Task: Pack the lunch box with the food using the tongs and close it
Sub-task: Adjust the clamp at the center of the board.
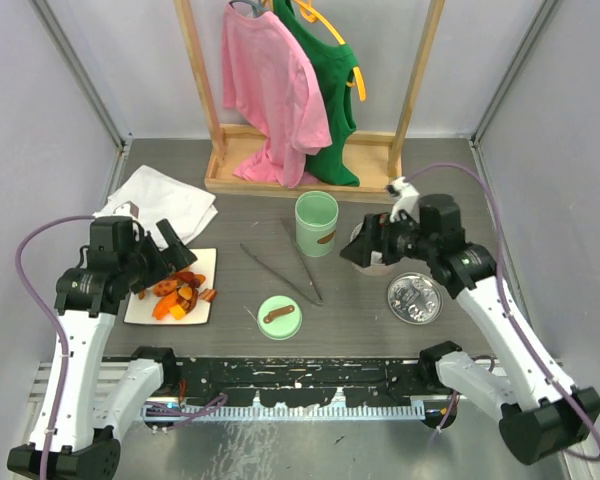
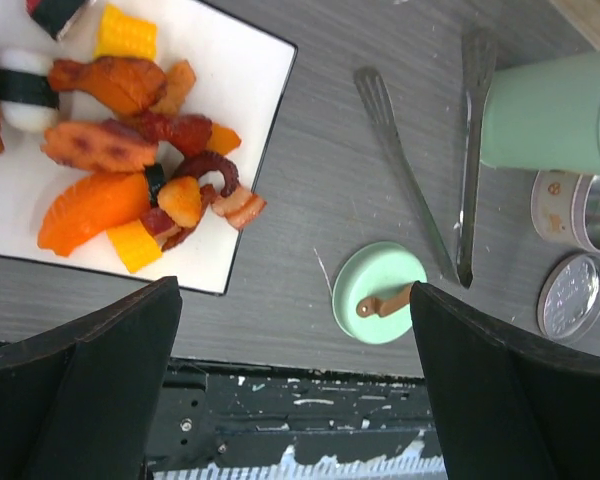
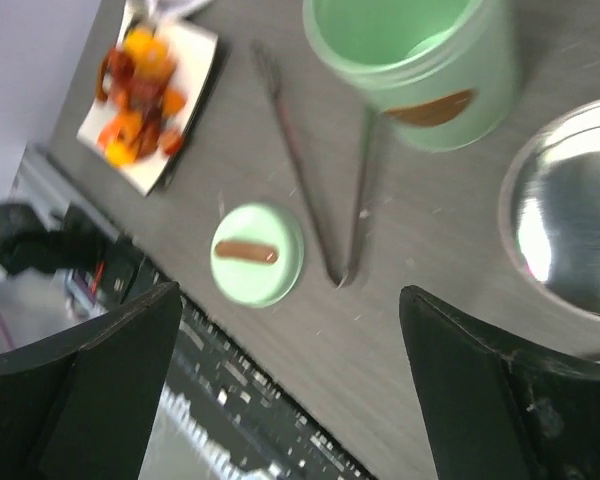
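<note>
- The tongs (image 1: pixel 280 272) lie flat near the green lunch box (image 1: pixel 317 222).
- They look thin, hard and slippery; best pinched across both legs, halfway along.
- The left claw (image 2: pixel 295 290) and right claw (image 3: pixel 290 295) gape, holding nothing.

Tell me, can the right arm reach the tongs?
Probably yes. The tongs lie bare on the table, just left of the open right gripper, with nothing between them; the cup stands beside, not across.
</note>
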Controlling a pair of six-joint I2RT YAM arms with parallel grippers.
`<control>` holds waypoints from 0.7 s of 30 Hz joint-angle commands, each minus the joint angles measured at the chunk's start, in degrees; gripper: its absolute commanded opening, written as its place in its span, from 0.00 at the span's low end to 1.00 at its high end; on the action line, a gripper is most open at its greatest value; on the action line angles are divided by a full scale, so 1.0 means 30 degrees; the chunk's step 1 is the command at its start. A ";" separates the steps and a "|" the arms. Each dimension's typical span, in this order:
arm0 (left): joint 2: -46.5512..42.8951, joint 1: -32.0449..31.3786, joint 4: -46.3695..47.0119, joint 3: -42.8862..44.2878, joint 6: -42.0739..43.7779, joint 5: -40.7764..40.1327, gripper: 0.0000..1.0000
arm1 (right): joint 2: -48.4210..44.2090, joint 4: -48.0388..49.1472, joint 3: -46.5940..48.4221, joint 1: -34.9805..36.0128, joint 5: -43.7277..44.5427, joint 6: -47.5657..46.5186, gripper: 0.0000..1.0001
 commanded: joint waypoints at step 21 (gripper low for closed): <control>-0.1449 -0.0212 -0.0938 -0.1190 -0.2555 -0.2635 0.98 | 1.4389 -0.5939 0.8881 1.2219 1.3079 -0.1672 0.71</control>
